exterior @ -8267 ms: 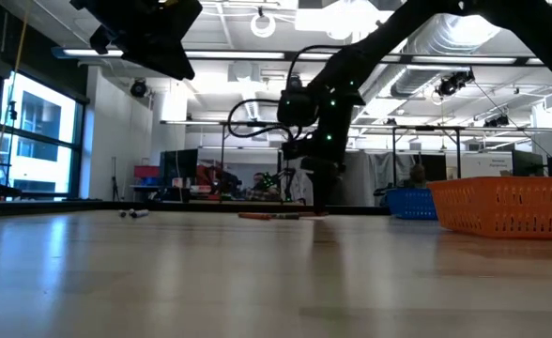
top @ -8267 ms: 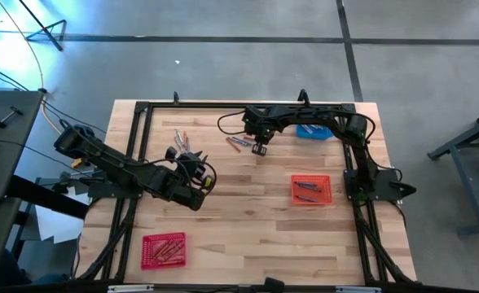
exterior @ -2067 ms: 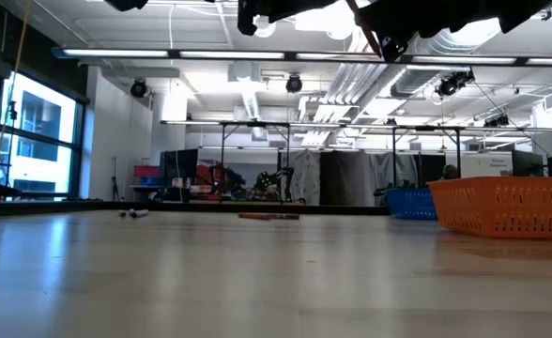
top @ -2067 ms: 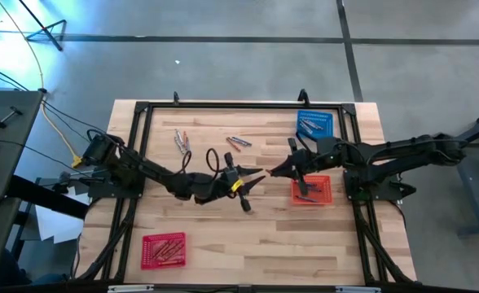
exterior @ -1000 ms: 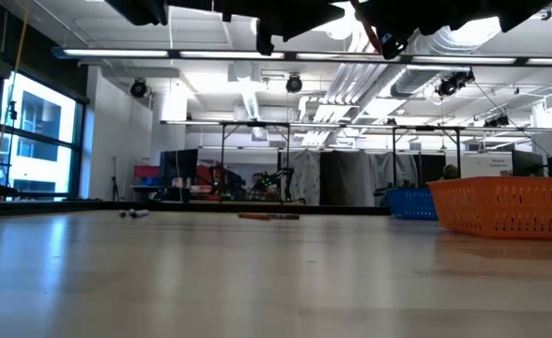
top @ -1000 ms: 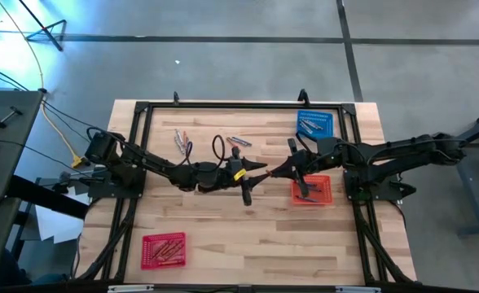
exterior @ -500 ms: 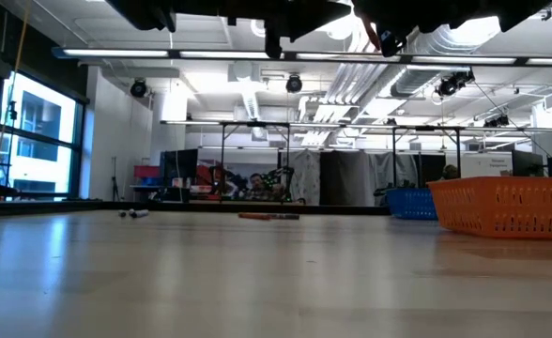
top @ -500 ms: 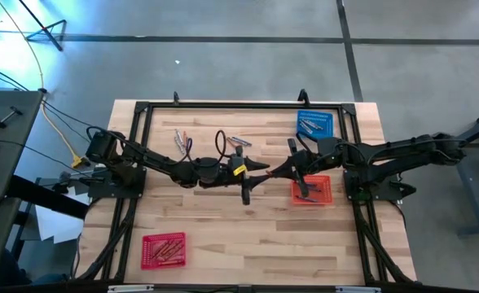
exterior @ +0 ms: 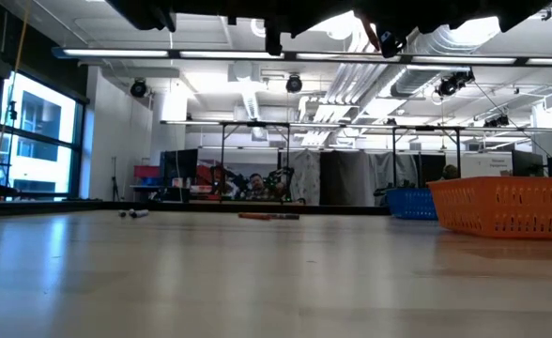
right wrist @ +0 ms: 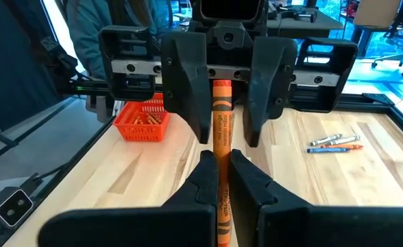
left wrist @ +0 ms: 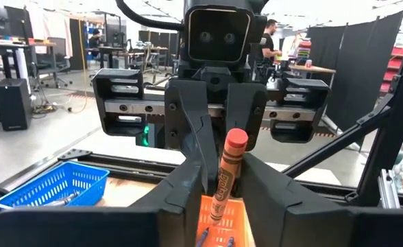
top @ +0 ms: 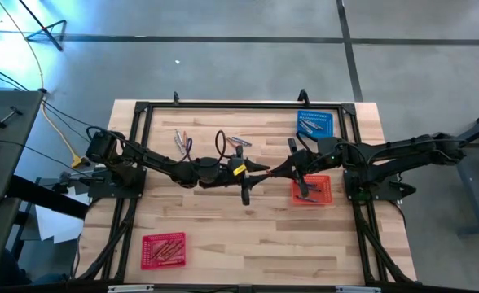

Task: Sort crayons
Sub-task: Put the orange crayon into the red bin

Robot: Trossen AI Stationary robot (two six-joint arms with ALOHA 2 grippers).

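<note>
Pale wooden bench (top: 223, 228) with baskets and loose crayons on it

The bench is light butcher-block wood, edged by a black frame (top: 223, 106) along its far and side edges. A red basket (top: 164, 250) sits near the front left corner with red crayons inside; an orange-red basket (top: 317, 194) sits right of centre, and a blue basket (top: 315, 124) stands at the far right corner, both with crayons in them. Loose crayons lie directly on the wood toward the far edge: one small cluster (top: 181, 141) at left, another (top: 238, 142) nearer the middle, well apart from the baskets.
</note>
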